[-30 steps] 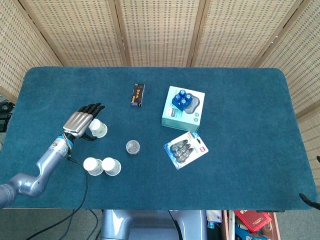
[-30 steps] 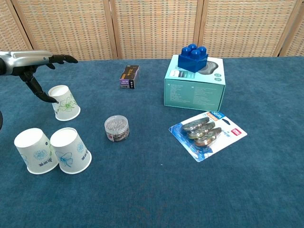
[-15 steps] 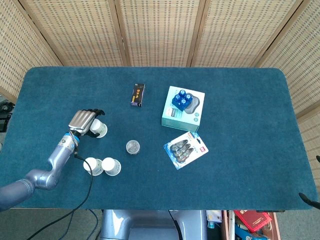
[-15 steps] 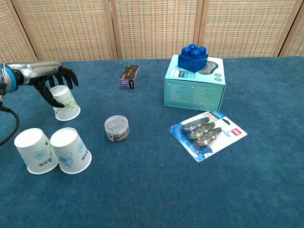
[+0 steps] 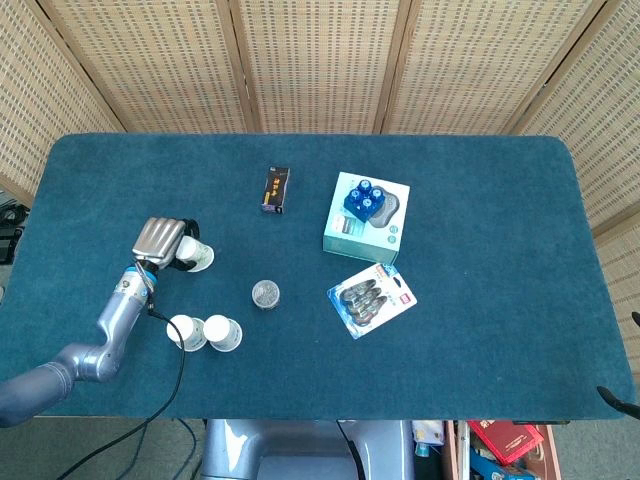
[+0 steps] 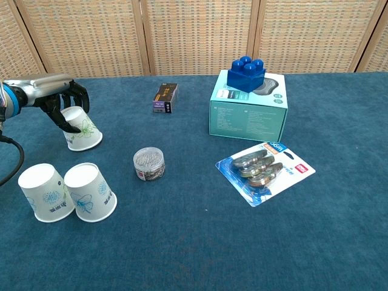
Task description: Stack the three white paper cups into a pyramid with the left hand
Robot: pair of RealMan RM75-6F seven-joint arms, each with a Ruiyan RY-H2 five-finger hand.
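Three white paper cups with floral print stand upside down at the table's left. Two of them (image 6: 45, 193) (image 6: 90, 192) sit side by side, touching, near the front edge; the head view shows this pair (image 5: 186, 332) (image 5: 222, 333) too. The third cup (image 6: 83, 131) (image 5: 198, 257) is farther back and leans slightly. My left hand (image 6: 57, 100) (image 5: 163, 240) grips its upper part, with the fingers curled around its far side and the thumb on its left side. My right hand's fingers appear at the head view's right edge.
A round clear tub (image 6: 149, 163) stands just right of the cups. Behind it lies a small black box (image 6: 165, 97). A teal carton (image 6: 248, 118) with a blue brick (image 6: 246, 72) on top and a blister pack (image 6: 265, 170) occupy the middle right. A black cable trails from my left arm.
My left hand came down from above the rear cup and its fingers closed around the cup, which now leans slightly. The two front cups stayed put.
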